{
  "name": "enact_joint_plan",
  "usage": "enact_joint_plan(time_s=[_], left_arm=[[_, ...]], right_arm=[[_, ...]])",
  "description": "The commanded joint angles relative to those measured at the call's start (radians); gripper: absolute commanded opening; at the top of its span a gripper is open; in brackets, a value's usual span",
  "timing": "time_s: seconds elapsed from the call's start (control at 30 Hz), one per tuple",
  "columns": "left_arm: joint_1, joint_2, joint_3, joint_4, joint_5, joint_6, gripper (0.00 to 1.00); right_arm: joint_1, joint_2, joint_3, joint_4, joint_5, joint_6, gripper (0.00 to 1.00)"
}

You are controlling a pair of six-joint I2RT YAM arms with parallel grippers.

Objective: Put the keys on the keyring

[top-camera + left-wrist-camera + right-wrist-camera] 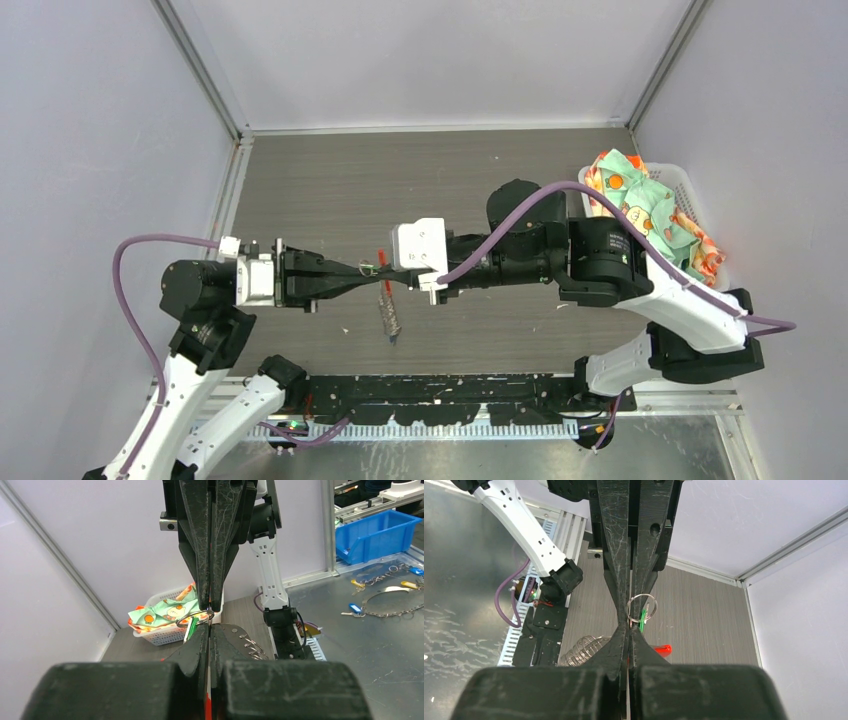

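My left gripper [366, 270] and right gripper [384, 272] meet tip to tip above the middle of the table. Both are shut, pinching a thin silver ring [194, 617] that also shows in the right wrist view [643, 608]. A green-headed key [191, 626] hangs from that ring, also seen in the right wrist view [643, 618]. The keyring's silvery chain [388, 315] hangs in the air just below the tips, with its red loop [664, 650] beside it. The chain [580, 651] looks coiled in the right wrist view. I can make out a blue-headed key on the metal bench in the left wrist view.
A white basket [697, 197] of patterned cloth stands at the right edge of the table, also in the left wrist view [165, 636]. A black strip [450, 392] runs along the near edge. A blue bin [375, 532] and loose chains [395, 611] lie on a metal bench beyond.
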Motion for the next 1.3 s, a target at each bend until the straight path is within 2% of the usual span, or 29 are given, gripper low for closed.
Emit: enact_joint_plan(time_s=[0.0, 0.07, 0.17, 0.3, 0.47, 0.6, 0.63, 0.67, 0.7, 0.73, 0.8, 0.9, 0.97, 1.03, 1.13, 1.27], left_arm=[[-0.004, -0.013, 0.002, 0.018, -0.012, 0.011, 0.00], [-0.004, -0.017, 0.002, 0.007, -0.011, 0.010, 0.00], [-0.004, -0.025, 0.008, -0.034, -0.007, 0.026, 0.14], [-0.004, -0.072, 0.031, -0.201, -0.013, 0.134, 0.24], [-0.004, -0.151, 0.051, -0.444, -0.061, 0.355, 0.26], [-0.004, -0.164, 0.079, -0.518, -0.134, 0.496, 0.32], [-0.004, -0.153, 0.090, -0.511, -0.159, 0.506, 0.36], [-0.004, -0.140, 0.105, -0.508, -0.173, 0.514, 0.44], [-0.004, -0.122, 0.120, -0.511, -0.176, 0.517, 0.64], [-0.004, -0.104, 0.139, -0.518, -0.163, 0.520, 0.73], [-0.004, -0.063, 0.180, -0.573, -0.081, 0.557, 0.80], [-0.004, 0.014, 0.252, -0.730, 0.093, 0.624, 0.80], [-0.003, 0.052, 0.280, -0.798, 0.153, 0.649, 0.77], [-0.004, 0.067, 0.284, -0.808, 0.176, 0.652, 0.69], [-0.004, 0.080, 0.290, -0.823, 0.192, 0.655, 0.52], [-0.004, 0.087, 0.300, -0.880, 0.204, 0.704, 0.44]], right_arm=[[0.006, -0.076, -0.072, 0.100, 0.046, 0.038, 0.01], [0.005, -0.098, -0.117, 0.144, 0.049, 0.054, 0.01], [0.006, -0.143, -0.192, 0.229, 0.062, 0.078, 0.01], [-0.002, -0.192, -0.269, 0.299, 0.047, 0.139, 0.01], [-0.028, -0.192, -0.251, 0.225, -0.005, 0.208, 0.01], [-0.049, -0.172, -0.222, 0.140, -0.069, 0.244, 0.01], [-0.056, -0.159, -0.209, 0.114, -0.098, 0.251, 0.01], [-0.061, -0.148, -0.192, 0.084, -0.119, 0.253, 0.01], [-0.063, -0.133, -0.175, 0.047, -0.132, 0.255, 0.01], [-0.063, -0.120, -0.157, 0.019, -0.149, 0.255, 0.01], [-0.065, -0.089, -0.119, -0.030, -0.170, 0.251, 0.01], [-0.065, -0.040, -0.057, -0.102, -0.203, 0.250, 0.01], [-0.066, -0.008, -0.014, -0.148, -0.217, 0.251, 0.01], [-0.067, 0.017, 0.021, -0.180, -0.228, 0.251, 0.01], [-0.067, 0.030, 0.031, -0.189, -0.240, 0.250, 0.01], [-0.073, 0.039, 0.035, -0.185, -0.252, 0.250, 0.01]])
